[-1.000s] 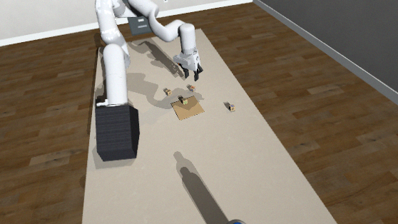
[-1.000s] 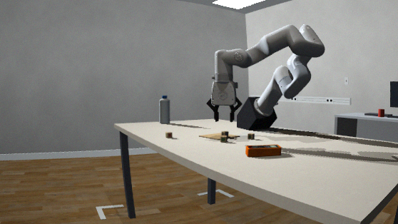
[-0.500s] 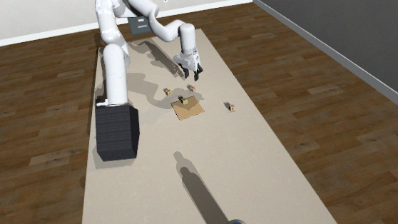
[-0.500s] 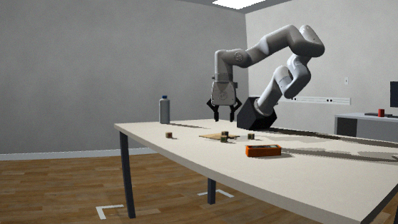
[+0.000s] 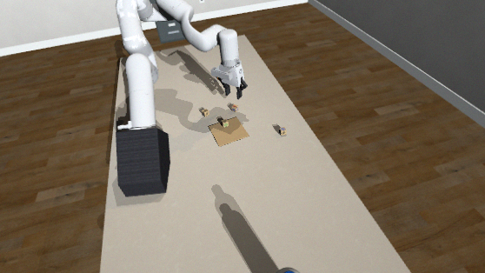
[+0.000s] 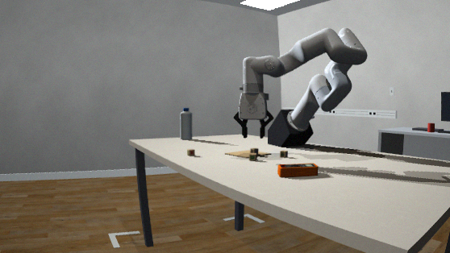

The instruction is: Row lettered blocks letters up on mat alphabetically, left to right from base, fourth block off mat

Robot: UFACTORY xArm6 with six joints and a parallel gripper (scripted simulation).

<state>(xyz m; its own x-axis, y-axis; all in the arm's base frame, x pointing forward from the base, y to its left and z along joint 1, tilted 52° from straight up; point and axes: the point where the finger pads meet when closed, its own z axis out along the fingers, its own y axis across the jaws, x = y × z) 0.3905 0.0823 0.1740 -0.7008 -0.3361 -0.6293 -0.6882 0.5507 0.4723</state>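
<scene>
A thin brown mat [image 5: 231, 135] [image 6: 237, 153] lies on the table in front of the robot base. One small block [image 5: 225, 123] [image 6: 254, 151] stands on the mat's far corner. A second block [image 5: 233, 106] [image 6: 252, 157] lies just off the mat. A third block [image 5: 203, 111] [image 6: 284, 153] lies off the mat, nearer the base. A fourth block [image 5: 282, 130] [image 6: 190, 152] lies apart on the side away from the base. The letters are too small to read. My gripper [image 5: 233, 92] [image 6: 253, 134] is partly open and empty. It hangs well above the second block, fingers pointing down.
The black robot base [image 5: 141, 158] [image 6: 288, 130] stands at the table's side edge. An orange box [image 6: 297, 169] lies on the table. A grey bottle [image 6: 185, 125] stands near one table end. The beige table [image 5: 261, 196] is long and narrow.
</scene>
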